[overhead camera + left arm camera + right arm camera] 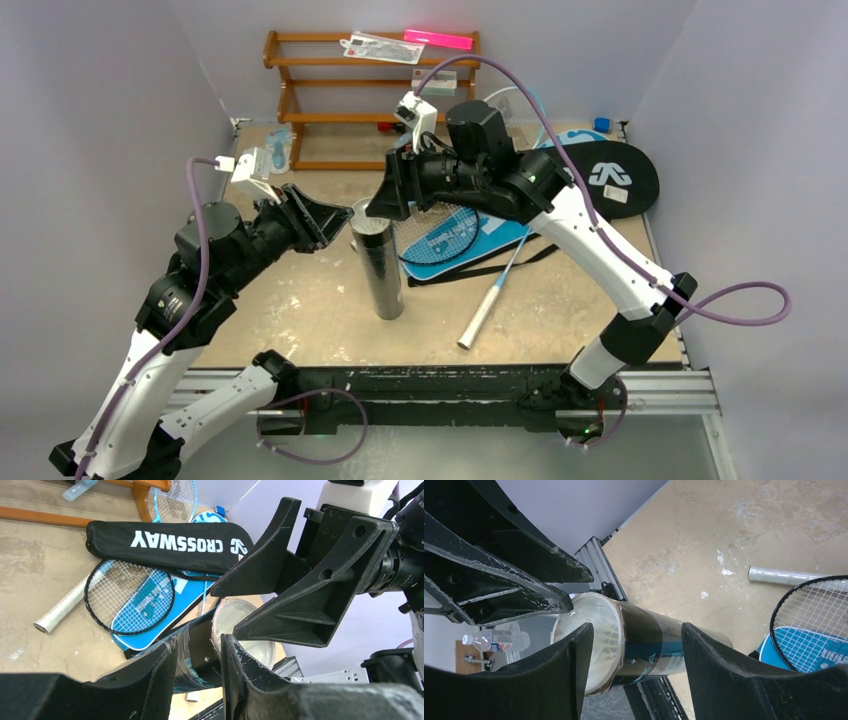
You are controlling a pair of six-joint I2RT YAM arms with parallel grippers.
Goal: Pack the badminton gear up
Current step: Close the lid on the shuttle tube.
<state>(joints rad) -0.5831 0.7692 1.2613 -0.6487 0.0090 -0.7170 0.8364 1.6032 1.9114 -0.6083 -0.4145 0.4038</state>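
Tube [381, 270] is standing upright about mid-table [290, 310], open end up, and I can see something white and ribbed inside. My right gripper [636, 627] hangs right at that open end with the jaws wide, nothing pinched between them. Left gripper [338, 216] is on the other side, tips right at the rim, jaws only narrowly apart. The tube shows in the gap on the wrist cam, but I honestly can't tell if it's gripping. Black racket [445, 240] lies on the blue cover [490, 232] just right of the tube, black cover [610, 180] behind that, blue racket [515, 110] back by the rack [300, 90].
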